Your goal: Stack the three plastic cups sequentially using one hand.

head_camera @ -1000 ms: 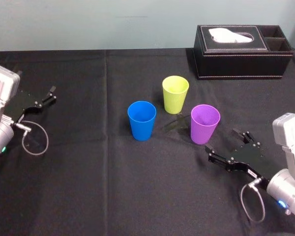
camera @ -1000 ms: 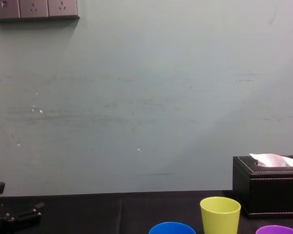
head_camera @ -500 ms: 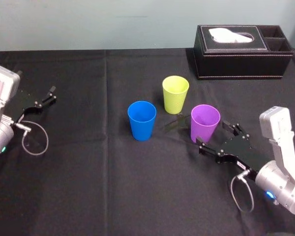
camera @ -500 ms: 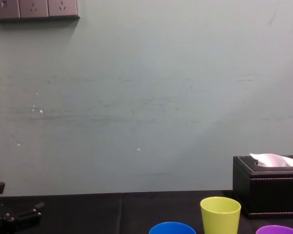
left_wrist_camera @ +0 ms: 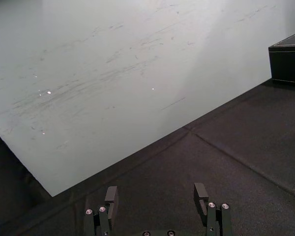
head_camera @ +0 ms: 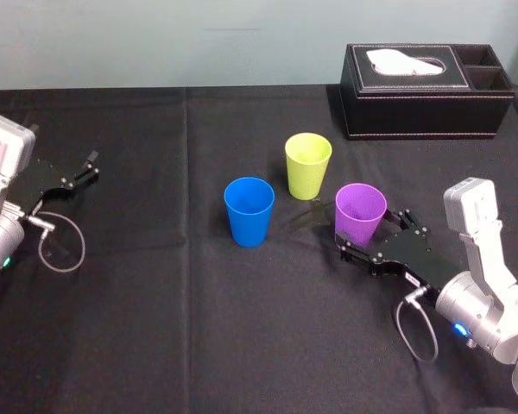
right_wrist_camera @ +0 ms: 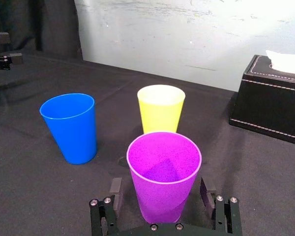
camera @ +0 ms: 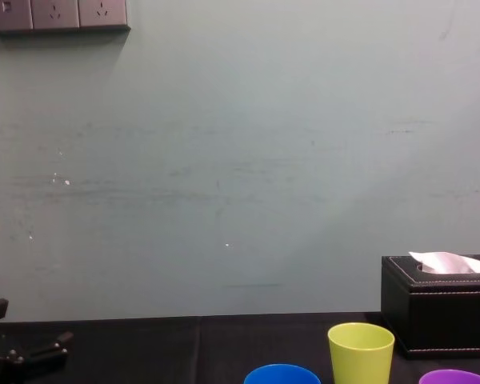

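Three plastic cups stand upright and apart on the black cloth: a blue cup (head_camera: 249, 211) on the left, a yellow-green cup (head_camera: 307, 164) farther back, and a purple cup (head_camera: 360, 213) on the right. My right gripper (head_camera: 373, 235) is open, with one finger on each side of the purple cup's lower half. In the right wrist view the purple cup (right_wrist_camera: 163, 174) sits between the black fingers (right_wrist_camera: 116, 189) with a gap on both sides. My left gripper (head_camera: 88, 168) rests open at the far left, well away from the cups.
A black tissue box (head_camera: 423, 90) stands at the back right, behind the cups. The black cloth (head_camera: 155, 328) has bare room in front and to the left. A pale wall (camera: 240, 160) rises behind the table.
My right gripper has slid forward and leftward to the purple cup, so its fingers now flank it. The cups and my left arm have not moved.
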Robot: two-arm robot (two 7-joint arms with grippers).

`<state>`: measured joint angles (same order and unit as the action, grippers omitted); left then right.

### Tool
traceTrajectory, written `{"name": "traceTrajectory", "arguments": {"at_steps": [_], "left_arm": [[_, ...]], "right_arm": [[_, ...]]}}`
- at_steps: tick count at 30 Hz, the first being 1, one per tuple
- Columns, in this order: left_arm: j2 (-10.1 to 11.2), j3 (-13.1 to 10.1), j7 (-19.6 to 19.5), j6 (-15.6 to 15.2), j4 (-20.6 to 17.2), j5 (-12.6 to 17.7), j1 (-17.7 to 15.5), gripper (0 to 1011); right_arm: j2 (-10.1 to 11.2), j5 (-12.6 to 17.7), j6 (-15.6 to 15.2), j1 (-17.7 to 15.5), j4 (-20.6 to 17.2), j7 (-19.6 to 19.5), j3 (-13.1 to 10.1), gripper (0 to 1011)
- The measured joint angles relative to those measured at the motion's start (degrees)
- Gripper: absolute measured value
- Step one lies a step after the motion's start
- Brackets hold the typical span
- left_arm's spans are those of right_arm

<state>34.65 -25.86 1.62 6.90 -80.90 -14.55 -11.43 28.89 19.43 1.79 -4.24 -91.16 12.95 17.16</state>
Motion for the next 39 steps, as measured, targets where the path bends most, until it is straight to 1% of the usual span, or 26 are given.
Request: {"name": "traceTrajectory", "arguments": {"at_steps": [8, 13, 14, 19, 24, 34, 36, 39], "left_arm": [[0.00, 0.00, 0.00, 0.00, 0.00, 0.00, 0.00, 1010], [0.00, 0.00, 0.00, 0.00, 0.00, 0.00, 0.00, 1010], [0.00, 0.00, 0.00, 0.00, 0.00, 0.00, 0.00, 1010], [0.00, 0.00, 0.00, 0.00, 0.00, 0.00, 0.00, 1010], [0.00, 0.00, 0.00, 0.00, 0.00, 0.00, 0.00, 1010], [0.00, 0.00, 0.00, 0.00, 0.00, 0.00, 0.00, 1010], [0.00, 0.00, 0.00, 0.00, 0.00, 0.00, 0.00, 1010], [0.00, 0.00, 0.00, 0.00, 0.00, 0.00, 0.00, 1010]], "right_arm": [[-1.58, -0.95, 0.19, 0.61, 1.20, 0.37, -0.76, 1000], [-3.02, -1.80, 0.49, 1.27, 2.15, 0.55, -1.24, 1000], [-3.02, -1.80, 0.49, 1.27, 2.15, 0.55, -1.24, 1000], [-4.31, -2.63, 0.54, 2.19, 3.36, 1.00, -1.35, 1000], [-5.47, -4.05, 0.52, 3.29, 4.66, 1.13, -1.31, 1000], [-5.35, -3.88, 0.50, 3.13, 4.52, 1.12, -1.30, 1000], [-5.32, -3.76, 0.51, 3.10, 4.47, 1.12, -1.30, 950], [-5.29, -3.73, 0.50, 3.08, 4.44, 1.11, -1.30, 908]]}}
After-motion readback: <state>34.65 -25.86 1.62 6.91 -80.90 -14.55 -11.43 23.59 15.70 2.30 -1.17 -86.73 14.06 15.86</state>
